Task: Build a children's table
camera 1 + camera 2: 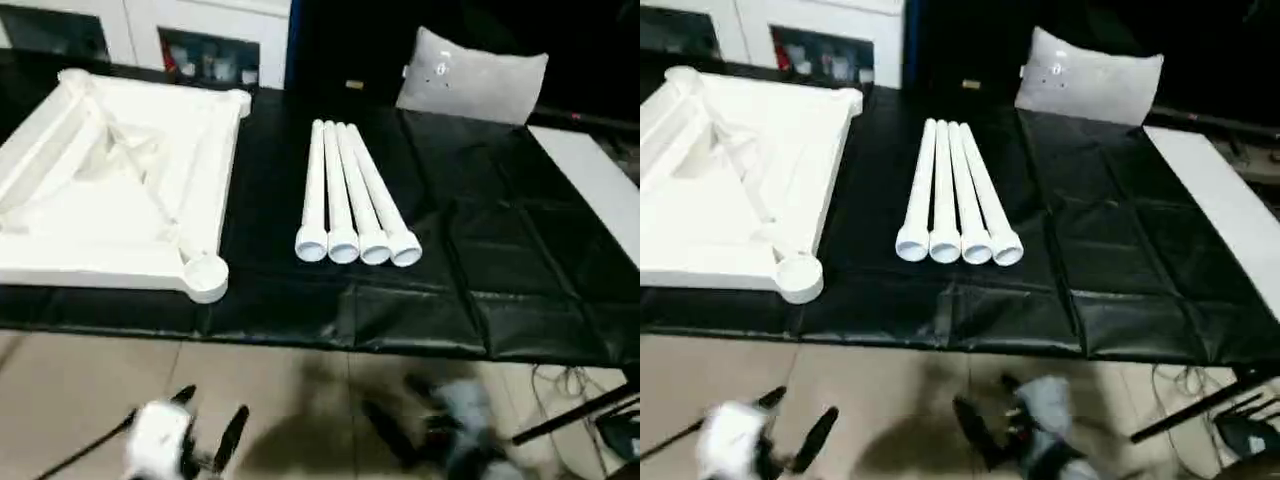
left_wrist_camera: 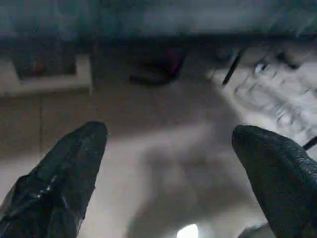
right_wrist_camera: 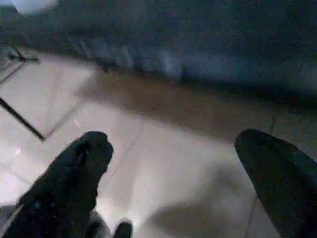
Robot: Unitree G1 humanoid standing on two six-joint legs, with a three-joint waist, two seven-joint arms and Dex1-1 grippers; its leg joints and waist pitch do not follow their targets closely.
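Top lies underside up, just left of the 4 legs. L gripper & R gripper hang wide apart, empty, well below both.

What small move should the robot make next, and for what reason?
Probably raise the right claw toward the four legs. Both claws are open and empty, low before the table edge; the legs lie untouched beside the upturned top, whose corner socket waits empty.

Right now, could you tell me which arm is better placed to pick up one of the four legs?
Probably the right: the right gripper, open, hangs nearly below the legs, while the left gripper, also open, sits below the tabletop's corner.
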